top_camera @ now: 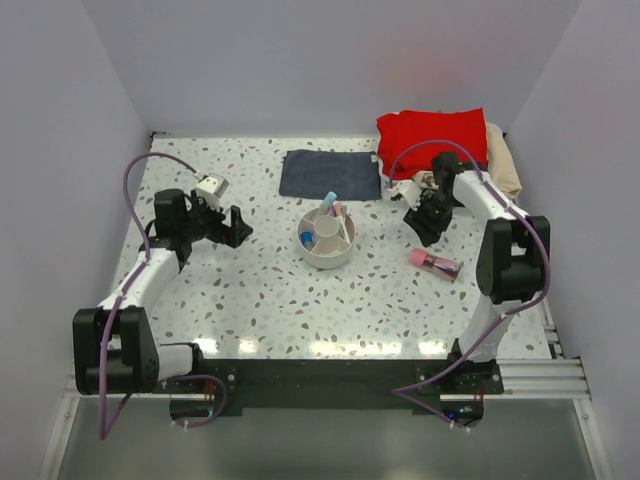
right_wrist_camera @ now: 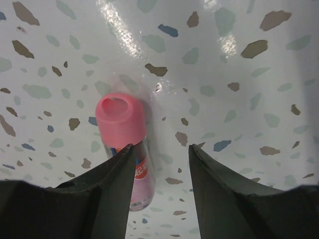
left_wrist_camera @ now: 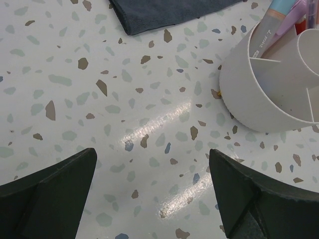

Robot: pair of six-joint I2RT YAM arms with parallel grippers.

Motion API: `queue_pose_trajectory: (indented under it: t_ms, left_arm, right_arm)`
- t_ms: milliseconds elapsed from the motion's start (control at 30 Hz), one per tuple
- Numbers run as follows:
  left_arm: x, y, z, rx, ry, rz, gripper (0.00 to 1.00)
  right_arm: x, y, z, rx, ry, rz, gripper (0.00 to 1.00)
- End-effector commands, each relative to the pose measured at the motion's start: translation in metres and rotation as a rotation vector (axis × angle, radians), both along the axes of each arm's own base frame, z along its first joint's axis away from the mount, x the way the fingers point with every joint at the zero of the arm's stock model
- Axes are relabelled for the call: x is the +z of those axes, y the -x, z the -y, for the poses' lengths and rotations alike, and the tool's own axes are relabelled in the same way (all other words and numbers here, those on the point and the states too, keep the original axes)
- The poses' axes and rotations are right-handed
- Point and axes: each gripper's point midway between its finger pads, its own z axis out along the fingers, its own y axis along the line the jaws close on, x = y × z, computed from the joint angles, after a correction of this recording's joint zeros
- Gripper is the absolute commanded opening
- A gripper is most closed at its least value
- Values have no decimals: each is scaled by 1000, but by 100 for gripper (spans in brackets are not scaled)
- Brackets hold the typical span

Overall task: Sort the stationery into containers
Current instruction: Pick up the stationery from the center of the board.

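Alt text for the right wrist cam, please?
A pink-capped tube in clear wrap lies on the speckled table, partly hidden behind one finger of the right end effector. The fingers are apart, with table and part of the tube between them.

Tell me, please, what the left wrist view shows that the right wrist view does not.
Only the left wrist view: the divided white bowl holding pens, and a corner of the dark-blue cloth. Only the right wrist view: a pink-capped tube lying flat beside one finger. Both: the speckled table and open, empty fingers, of the left gripper and the right gripper.
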Motion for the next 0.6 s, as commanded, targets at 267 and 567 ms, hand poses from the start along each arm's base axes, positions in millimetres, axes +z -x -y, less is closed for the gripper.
queue_pose_trajectory:
  t_ms: [267, 567]
  left_arm:
    - [13, -5, -3, 6, -7, 59, 100]
    - [15, -7, -2, 8, 5, 58, 100]
  right_arm:
    - [-19, 65, -7, 71, 55, -117, 55]
    - [-51, 81, 1, 101, 175, -123, 56]
